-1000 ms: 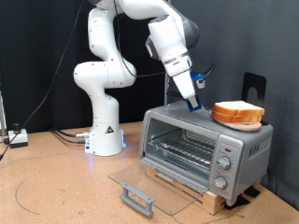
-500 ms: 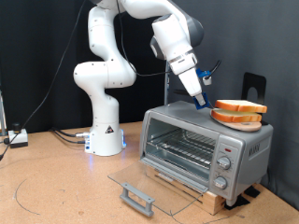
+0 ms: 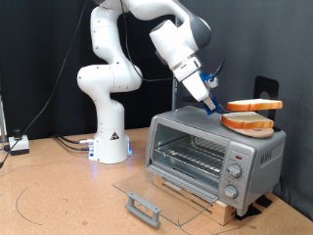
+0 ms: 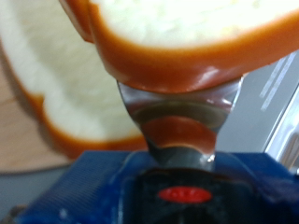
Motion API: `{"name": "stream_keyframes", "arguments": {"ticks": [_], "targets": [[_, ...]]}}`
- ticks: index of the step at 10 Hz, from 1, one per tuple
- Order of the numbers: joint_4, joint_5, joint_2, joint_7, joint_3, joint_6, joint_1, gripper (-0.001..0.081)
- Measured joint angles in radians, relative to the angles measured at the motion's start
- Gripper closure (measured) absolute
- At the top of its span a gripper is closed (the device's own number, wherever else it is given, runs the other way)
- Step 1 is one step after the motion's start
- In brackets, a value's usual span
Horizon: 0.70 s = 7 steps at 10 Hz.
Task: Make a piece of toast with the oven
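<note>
Wooden tabletop, oven (image 3: pixel 215 159) on it with its door (image 3: pixel 156 192) dropped flat. Above the roof, the gripper (image 3: pixel 223 106) holds a spatula with one toast (image 3: pixel 256 104) resting on it; the second slice (image 3: pixel 248 122) lies beneath. Such a loose rest might let it slip.

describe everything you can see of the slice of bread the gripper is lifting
The lifted piece of toast is a squarish slice with a pale face and an orange-tan crust, looking glossy and stiff. It is held roughly level in the air, just above a second, alike slice lying on top of the oven, near the exterior view's right. The two slices appear apart. The gripper carries it on a spatula from the exterior view's left; in the wrist view its crust sits on the metal blade.
</note>
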Motion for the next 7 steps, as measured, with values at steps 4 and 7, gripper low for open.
{"name": "stream_keyframes", "arguments": {"ticks": [4, 7], "targets": [[-0.068, -0.090, -0.130, 0.001, -0.112, -0.203, -0.015, 0.0381], [-0.081, -0.168, -0.194, 0.008, -0.155, -0.309, -0.045, 0.0381]]}}
